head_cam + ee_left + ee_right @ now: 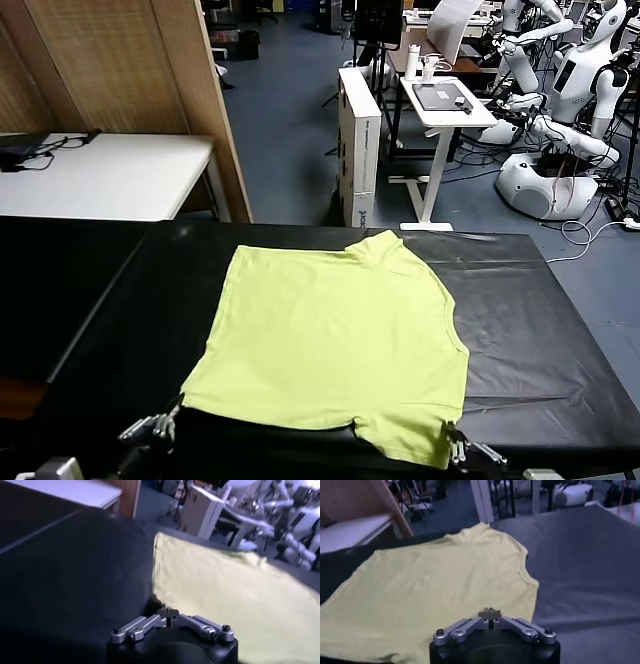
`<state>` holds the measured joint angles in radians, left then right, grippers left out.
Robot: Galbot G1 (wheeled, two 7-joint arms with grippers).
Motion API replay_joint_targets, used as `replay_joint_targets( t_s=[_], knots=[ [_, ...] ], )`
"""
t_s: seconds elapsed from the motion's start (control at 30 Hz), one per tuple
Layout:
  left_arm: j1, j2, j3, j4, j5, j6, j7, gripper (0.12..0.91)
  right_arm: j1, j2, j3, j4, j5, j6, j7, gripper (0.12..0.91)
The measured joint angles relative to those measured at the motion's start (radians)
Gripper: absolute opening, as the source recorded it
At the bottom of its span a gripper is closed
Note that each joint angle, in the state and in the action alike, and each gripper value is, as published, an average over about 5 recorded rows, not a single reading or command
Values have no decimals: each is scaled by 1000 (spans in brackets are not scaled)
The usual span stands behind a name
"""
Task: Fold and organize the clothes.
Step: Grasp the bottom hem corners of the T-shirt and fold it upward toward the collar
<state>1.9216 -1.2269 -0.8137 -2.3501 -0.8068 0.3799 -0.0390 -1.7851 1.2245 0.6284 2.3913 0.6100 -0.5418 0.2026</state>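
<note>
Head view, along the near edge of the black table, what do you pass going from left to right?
Left gripper, shut, at the T-shirt's near left corner → lime T-shirt with its near side held up off the black table cover → right gripper, shut, at the shirt's near right corner.

I'm looking down at a wide table under a smooth black cover [540, 330]. A single lime yellow-green short-sleeved cotton T-shirt [335, 345] is spread out near the middle, with its near side lifted off the table, its side and one sleeve reaching toward my edge.
</note>
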Motion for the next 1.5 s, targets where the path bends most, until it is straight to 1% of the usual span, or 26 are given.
replay_joint_targets(
  t_s=[0.13, 0.2, 0.5, 0.8, 1.13, 1.37, 1.5],
  knots=[
    [-82, -5, 16, 34, -4, 3, -16, 147, 84, -26, -14, -66, 18, 1, -1, 139],
    [-123, -2, 24, 54, 3, 0, -17, 147, 126, -39, -24, -104, 19, 4, -2, 139],
    [-260, 40, 83, 154, 52, -16, -3, 147, 301, -90, -87, -257, 21, 14, -2, 139],
    [-355, 78, 147, 263, 90, -17, 8, 147, 423, -136, -161, -348, 10, 14, 0, 139],
    [-441, 110, 203, 352, 102, -14, 8, 147, 500, -143, -216, -411, -7, 22, 5, 139],
    [-489, 128, 226, 393, 102, -13, 7, 147, 537, -137, -230, -450, -13, 29, 23, 139],
    [-511, 134, 233, 412, 101, -13, 6, 147, 550, -132, -237, -465, -13, 30, 25, 139]
  ],
)
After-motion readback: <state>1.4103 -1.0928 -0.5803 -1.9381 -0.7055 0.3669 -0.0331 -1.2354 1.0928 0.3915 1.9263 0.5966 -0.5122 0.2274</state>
